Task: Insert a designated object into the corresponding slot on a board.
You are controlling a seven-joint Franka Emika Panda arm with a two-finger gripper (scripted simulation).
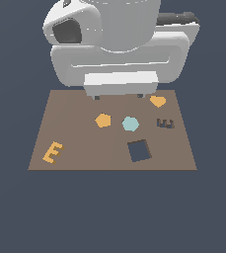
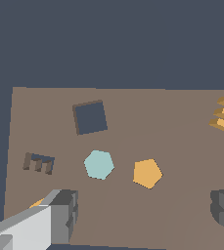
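The tool [image 2: 143, 215] hangs above the flat brown rectangular board [image 1: 75, 106] with fingers spread wide and empty, since the small flat orange E-shaped block [image 1: 53, 152] lies ungrasped near one corner, well apart from its small dark E-shaped slot [image 1: 166, 123].
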